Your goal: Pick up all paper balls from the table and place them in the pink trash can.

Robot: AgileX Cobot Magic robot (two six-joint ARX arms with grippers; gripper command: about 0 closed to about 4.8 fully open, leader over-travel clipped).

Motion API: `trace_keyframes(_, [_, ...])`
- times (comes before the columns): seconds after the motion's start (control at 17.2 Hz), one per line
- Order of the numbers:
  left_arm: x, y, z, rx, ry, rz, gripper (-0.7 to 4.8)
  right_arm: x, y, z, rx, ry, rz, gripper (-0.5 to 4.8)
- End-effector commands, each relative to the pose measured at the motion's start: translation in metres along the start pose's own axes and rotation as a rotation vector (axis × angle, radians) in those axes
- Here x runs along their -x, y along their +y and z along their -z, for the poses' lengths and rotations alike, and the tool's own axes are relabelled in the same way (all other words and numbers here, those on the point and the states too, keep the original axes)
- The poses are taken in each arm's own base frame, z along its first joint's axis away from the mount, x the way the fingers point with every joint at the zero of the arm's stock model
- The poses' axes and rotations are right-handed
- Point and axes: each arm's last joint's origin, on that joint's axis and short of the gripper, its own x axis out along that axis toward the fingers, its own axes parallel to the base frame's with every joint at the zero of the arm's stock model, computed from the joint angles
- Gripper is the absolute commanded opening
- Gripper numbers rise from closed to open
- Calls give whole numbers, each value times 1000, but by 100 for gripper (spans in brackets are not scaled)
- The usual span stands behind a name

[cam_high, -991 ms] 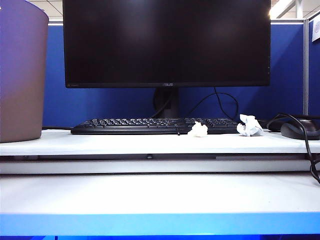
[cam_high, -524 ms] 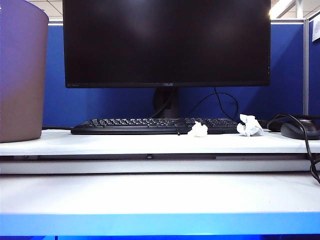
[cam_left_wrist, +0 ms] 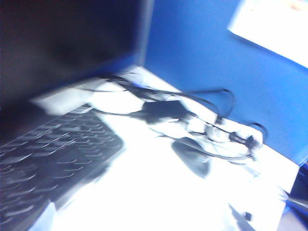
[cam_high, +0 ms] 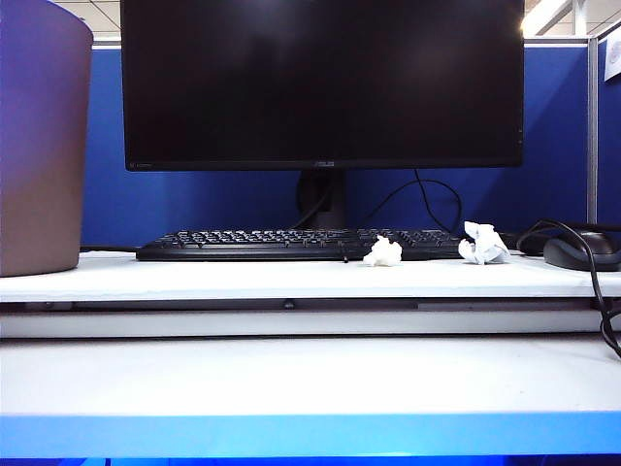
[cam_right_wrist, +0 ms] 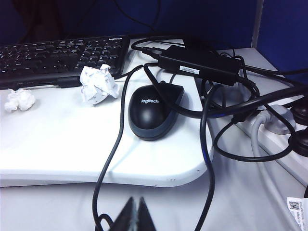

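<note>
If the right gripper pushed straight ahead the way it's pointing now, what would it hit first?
Likely the black cable looping just ahead of the shut right gripper, then the raised white shelf's edge; the black mouse lies beyond. Depth is uncertain.

on the mouse [cam_right_wrist: 155, 111] near my right wrist i read "logitech" in pale letters across its back. the same word sits small at the keyboard's [cam_right_wrist: 57, 57] top right corner, up at eleven o'clock from the mouse. the power brick [cam_right_wrist: 199, 65] at one o'clock carries a white label, too small to read. a white tag [cam_right_wrist: 297, 208] at four o'clock bears a square code. the monitor's [cam_high: 325, 83] lower bezel shows a centre logo i cannot make out.
</note>
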Motion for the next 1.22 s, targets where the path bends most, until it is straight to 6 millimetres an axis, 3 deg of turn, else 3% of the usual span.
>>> trace_keyframes(0.06, [-43,-5,19,7,49,4,479,0,0,-1,3,-13,-1,-5])
trace_keyframes(0.17, [-82,5,48,38,130,2,479,0,0,-1,3,-13,-2,-5])
trace_keyframes(0.47, [-131,19,95,74,250,-16,479,0,0,-1,3,-13,-4,-5])
trace_keyframes(0.82, [-167,34,137,76,316,-87,479,0,0,-1,3,-13,-4,-5])
trace_keyframes(1.22, [-177,39,148,62,305,-154,479,0,0,-1,3,-13,-4,-5])
